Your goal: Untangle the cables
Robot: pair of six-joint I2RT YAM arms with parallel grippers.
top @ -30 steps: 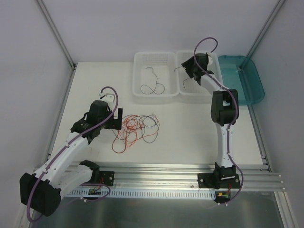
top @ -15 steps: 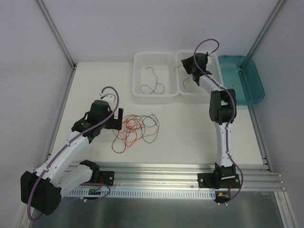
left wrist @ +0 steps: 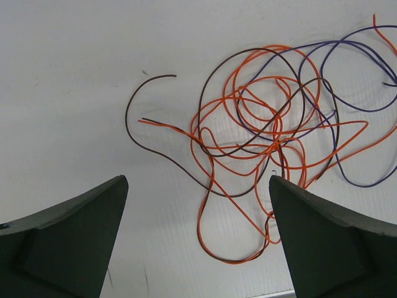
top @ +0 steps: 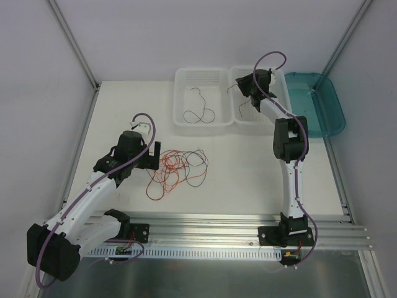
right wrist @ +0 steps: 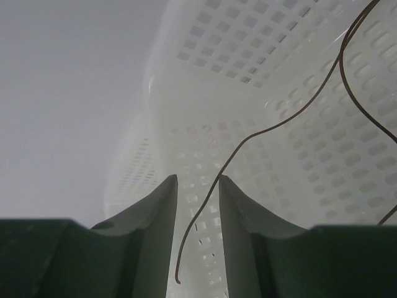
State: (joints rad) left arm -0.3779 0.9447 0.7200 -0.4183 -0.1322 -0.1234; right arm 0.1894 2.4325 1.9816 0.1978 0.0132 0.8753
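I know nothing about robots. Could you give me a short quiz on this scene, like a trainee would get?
1. True or false: the left hand stands wide open, holding none of the tangle of thin orange, brown and purple wires.
2. Where is the right hand? A: over the tangle. B: at the right white perforated plastic basket. C: over the teal tray.
3. What lies in the left white perforated basket?
Key: 1 true; 2 B; 3 a thin dark wire.
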